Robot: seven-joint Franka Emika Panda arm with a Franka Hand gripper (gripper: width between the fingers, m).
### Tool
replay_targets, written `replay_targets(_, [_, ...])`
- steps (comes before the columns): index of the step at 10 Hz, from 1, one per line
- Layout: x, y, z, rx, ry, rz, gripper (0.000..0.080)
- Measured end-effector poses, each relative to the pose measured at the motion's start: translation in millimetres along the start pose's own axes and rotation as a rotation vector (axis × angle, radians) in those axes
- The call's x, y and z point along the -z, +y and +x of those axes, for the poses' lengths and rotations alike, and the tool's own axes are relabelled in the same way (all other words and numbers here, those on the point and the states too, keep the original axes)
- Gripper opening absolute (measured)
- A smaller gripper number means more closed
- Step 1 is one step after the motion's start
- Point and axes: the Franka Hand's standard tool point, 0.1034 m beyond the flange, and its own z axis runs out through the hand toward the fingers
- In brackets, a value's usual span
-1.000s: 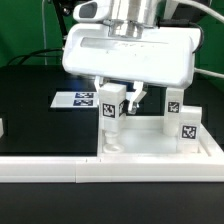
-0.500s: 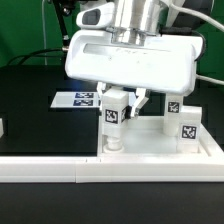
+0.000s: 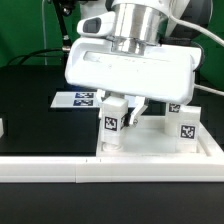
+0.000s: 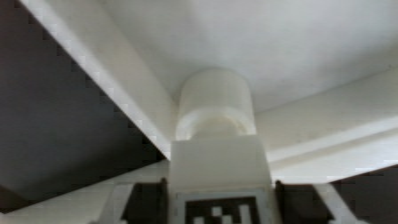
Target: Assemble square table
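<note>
The black worktop [image 3: 30, 100] is seen carrying the square tabletop [image 3: 160, 148], lying directly below the tool [image 3: 122, 108] so that its corner sockets face upward. A leg [image 3: 113, 122] is clamped between the tool's fingers, slightly tilted, with its lower end at the corner socket beneath, presumably so that it can be turned into place. Two further legs [image 3: 185, 125] stand on the tabletop beside the tool. Behind the tool lies the marker board [image 3: 75, 98].
</note>
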Motion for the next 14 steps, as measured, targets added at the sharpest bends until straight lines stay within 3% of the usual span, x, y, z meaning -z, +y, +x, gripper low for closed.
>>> replay_targets(2, [0.1,-2.2,-0.2,0.009,0.017,0.006,0.0287])
replay_targets(3, [0.0,-2.2,-0.3,0.009,0.017,0.006,0.0326])
replay_targets(4, [0.0,-2.2,-0.3,0.009,0.017,0.006,0.0533])
replay_targets(5, [0.0,-2.2,-0.3,0.009,0.017,0.006,0.0533])
replay_targets(6, [0.0,-2.1,-0.3,0.009,0.017,0.006,0.0621])
replay_targets(14, [0.5,-1.9,1.0,0.010,0.017,0.006,0.0649])
